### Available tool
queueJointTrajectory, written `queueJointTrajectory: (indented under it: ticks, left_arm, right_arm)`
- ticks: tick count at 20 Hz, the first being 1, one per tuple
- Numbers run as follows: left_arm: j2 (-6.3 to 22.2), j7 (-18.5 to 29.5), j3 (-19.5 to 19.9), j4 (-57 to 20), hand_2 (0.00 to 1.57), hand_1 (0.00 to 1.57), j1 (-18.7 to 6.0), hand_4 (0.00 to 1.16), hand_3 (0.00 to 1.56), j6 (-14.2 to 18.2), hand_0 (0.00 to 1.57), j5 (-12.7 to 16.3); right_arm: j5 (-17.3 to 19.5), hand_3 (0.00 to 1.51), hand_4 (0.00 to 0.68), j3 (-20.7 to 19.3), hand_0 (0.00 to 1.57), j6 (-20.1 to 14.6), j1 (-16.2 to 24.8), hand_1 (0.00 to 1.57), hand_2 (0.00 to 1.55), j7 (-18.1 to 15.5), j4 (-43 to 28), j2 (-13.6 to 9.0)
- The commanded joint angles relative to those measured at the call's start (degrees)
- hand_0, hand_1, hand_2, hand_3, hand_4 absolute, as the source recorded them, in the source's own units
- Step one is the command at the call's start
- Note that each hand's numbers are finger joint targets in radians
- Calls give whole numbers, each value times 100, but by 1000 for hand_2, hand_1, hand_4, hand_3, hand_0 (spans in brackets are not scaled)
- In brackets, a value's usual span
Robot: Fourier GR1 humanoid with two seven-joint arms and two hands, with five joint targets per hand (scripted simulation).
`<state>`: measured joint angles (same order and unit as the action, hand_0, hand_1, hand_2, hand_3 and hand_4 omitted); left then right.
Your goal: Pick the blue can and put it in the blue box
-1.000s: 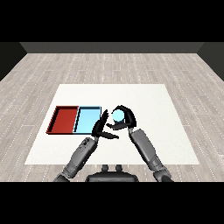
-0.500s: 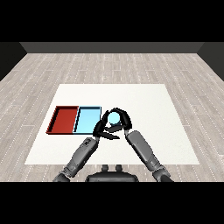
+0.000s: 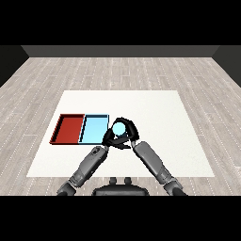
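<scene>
Nearest to me, both grey forearms rise from the lower corners and converge just right of the trays. My left hand (image 3: 109, 138) sits low beside the can, partly overlapped by the right; I cannot tell how its fingers stand.

My right hand (image 3: 128, 135) has its fingers and thumb curled round the blue can (image 3: 119, 128). The can's pale blue top shows between them, so I log the can as held. Whether its base is off the white counter (image 3: 155, 117) I cannot tell from this angle.

The can is just beside the right edge of the blue tray (image 3: 94, 129), near that tray's front right corner, not yet over its interior. The red tray (image 3: 69, 128) lies touching the blue one on its far-left side, well apart from the can.

Beyond the trays is more white counter, then the wooden floor (image 3: 117, 70).

Judgement: the pick appears done and the carry to the tray is the step in hand. Next move calls for taking the can leftward over the tray rim with enough height to pass it, centring over the light blue floor, lowering, then opening the right hand. The left hand sits close to that path and should be watched.
</scene>
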<state>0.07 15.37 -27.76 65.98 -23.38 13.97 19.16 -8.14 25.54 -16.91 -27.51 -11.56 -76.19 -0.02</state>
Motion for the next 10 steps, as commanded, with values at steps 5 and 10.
queueJointTrajectory:
  ticks: [5, 10]
  left_arm:
    - [-6, -102, -392, -446, 0, 0, -591, 174, 0, 802, 0, 266]
    - [-1, -658, -620, -464, 0, 0, -726, 0, 0, 1272, 0, -223]
  right_arm:
    - [-483, 1409, 533, 482, 1498, -372, -139, 1498, 1467, -199, 145, 2]
    - [-808, 1406, 572, 768, 1483, -722, -577, 1483, 1458, -177, 374, -3]
